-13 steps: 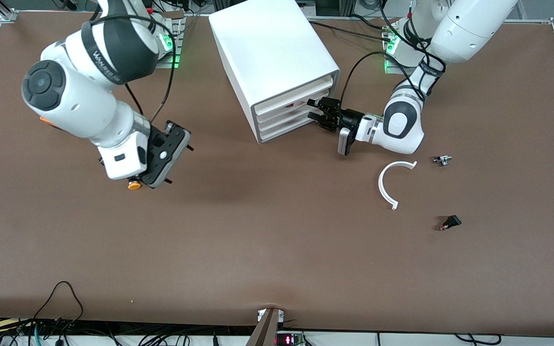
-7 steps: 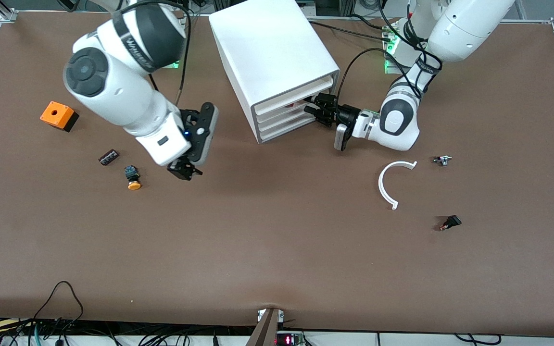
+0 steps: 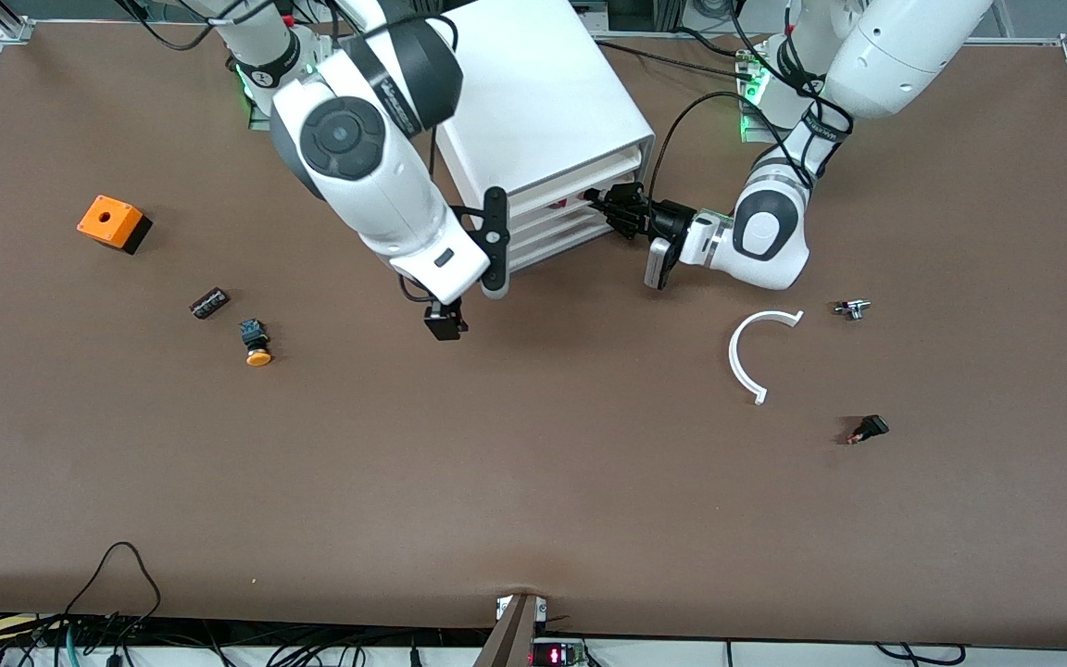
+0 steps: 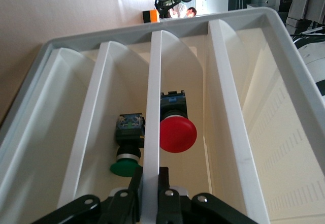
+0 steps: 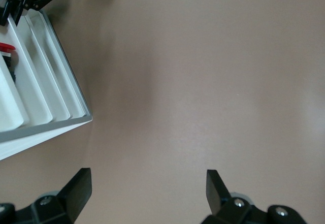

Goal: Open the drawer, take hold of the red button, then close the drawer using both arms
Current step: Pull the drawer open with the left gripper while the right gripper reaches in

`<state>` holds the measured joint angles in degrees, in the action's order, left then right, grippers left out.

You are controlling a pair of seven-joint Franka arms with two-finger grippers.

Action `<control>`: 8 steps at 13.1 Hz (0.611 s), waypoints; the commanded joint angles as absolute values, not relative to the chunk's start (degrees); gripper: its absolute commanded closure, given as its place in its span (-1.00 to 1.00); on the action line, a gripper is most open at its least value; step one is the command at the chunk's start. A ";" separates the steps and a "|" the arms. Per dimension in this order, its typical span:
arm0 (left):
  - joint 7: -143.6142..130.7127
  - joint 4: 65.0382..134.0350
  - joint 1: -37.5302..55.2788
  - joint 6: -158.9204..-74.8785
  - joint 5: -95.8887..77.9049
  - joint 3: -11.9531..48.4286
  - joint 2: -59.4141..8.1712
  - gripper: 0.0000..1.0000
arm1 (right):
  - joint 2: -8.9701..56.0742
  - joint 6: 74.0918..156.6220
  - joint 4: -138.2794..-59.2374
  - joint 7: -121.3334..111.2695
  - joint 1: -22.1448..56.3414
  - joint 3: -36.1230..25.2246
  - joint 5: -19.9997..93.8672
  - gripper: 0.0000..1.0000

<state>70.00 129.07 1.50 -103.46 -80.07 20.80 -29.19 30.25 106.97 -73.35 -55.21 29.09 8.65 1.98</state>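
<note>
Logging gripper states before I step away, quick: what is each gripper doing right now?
Left gripper: shut on the drawer, gripping a divider at its front edge.
Right gripper: open, holding nothing, over bare table by the cabinet.

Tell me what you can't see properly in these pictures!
- Front view: the red button and green button are nearly hidden inside the drawer.
- Front view: the right arm covers a corner of the cabinet.
- Left wrist view: the left gripper is cut off by the picture's edge, its fingers straddling the drawer's divider.
- Front view: the small parts are too small to name.
</note>
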 commanded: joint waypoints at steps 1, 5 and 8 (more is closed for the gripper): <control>68.22 126.84 0.36 -104.24 -81.30 20.13 -28.47 1.00 | 33.39 105.64 -70.84 -56.16 30.75 8.88 2.20 -1.00; 65.39 123.58 -0.44 -104.24 -80.60 17.77 -28.48 1.00 | 34.45 105.73 -70.93 -56.77 32.87 8.70 1.41 -1.00; 64.69 120.95 -0.35 -104.24 -80.42 15.30 -29.18 1.00 | 34.63 106.34 -71.19 -56.25 33.83 8.61 1.14 -1.00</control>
